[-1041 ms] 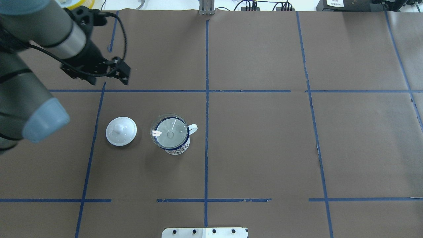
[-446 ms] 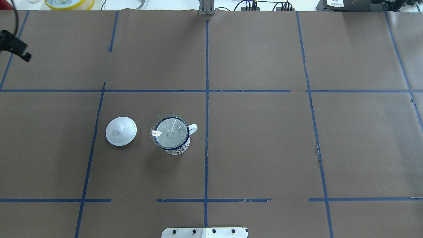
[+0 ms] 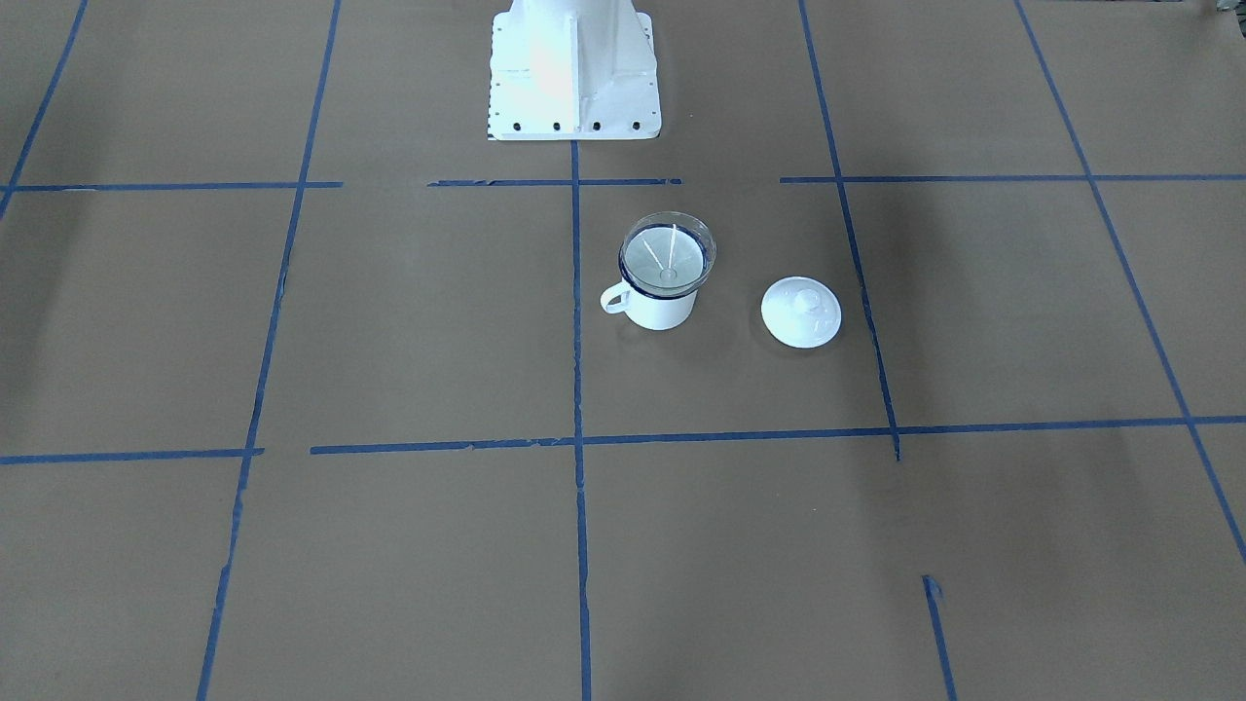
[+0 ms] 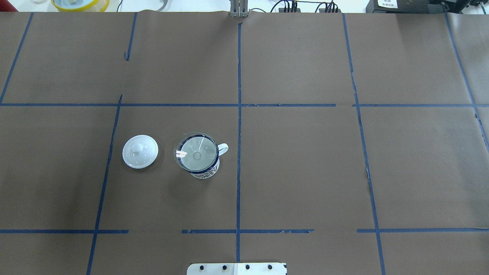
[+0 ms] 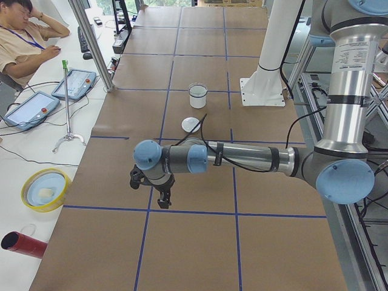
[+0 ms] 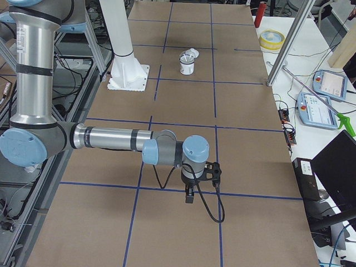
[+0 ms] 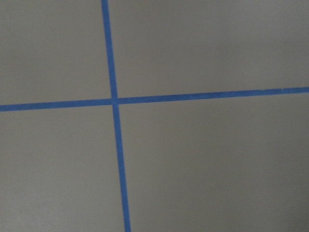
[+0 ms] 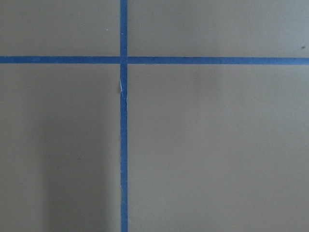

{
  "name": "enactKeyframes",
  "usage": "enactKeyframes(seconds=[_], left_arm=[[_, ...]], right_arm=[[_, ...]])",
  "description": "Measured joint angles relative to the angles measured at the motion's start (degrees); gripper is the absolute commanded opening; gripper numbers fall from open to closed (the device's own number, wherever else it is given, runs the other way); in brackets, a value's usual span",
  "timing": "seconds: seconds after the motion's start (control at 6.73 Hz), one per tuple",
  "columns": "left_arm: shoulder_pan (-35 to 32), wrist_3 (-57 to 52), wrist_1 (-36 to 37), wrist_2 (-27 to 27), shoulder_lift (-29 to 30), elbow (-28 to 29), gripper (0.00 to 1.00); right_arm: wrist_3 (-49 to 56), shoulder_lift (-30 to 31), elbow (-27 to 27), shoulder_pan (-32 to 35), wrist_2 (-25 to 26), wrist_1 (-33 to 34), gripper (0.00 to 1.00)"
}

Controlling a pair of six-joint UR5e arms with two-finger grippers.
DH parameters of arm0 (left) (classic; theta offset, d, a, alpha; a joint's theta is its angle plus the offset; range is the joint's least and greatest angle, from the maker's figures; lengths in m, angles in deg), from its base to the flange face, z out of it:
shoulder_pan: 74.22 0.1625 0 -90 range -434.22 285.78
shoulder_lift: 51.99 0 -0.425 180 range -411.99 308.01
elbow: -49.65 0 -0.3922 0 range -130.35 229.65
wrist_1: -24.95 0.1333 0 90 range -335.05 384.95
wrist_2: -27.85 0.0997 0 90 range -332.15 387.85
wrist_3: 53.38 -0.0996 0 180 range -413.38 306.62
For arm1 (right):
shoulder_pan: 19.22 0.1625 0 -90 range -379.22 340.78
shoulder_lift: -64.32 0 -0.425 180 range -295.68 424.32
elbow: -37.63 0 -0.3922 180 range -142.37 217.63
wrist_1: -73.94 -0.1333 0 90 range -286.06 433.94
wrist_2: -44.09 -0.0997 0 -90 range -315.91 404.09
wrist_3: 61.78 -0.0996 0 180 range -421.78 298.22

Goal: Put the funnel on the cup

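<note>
The clear funnel (image 4: 195, 152) sits upright in the white blue-rimmed cup (image 4: 206, 172), left of the table's centre line. They also show in the front-facing view, the funnel (image 3: 668, 251) on the cup (image 3: 660, 312). Nothing touches them. My left gripper (image 5: 162, 201) shows only in the exterior left view, far from the cup and hanging over the paper. My right gripper (image 6: 190, 196) shows only in the exterior right view, also far from the cup. Both are open. Both wrist views show only brown paper and blue tape.
A white round knobbed lid (image 4: 140, 151) lies on the table just left of the cup. Brown paper with blue tape lines (image 4: 238, 114) covers the table. The white robot base (image 3: 572, 68) stands on the near side of the cup. A yellow bowl (image 5: 43, 189) and operators' tablets lie beyond the far edge.
My left arm has drawn back to the left and has left the overhead view. The funnel, cup and lid have not moved.
</note>
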Motion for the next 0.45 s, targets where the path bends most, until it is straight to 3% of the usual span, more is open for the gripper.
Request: enactKeyframes(seconds=[0.45], left_arm=[[-1.92,-1.53,-0.08,0.77,-1.32,-0.02,1.0]], right_arm=[[0.0,0.0,0.01,0.0,0.0,0.0,1.0]])
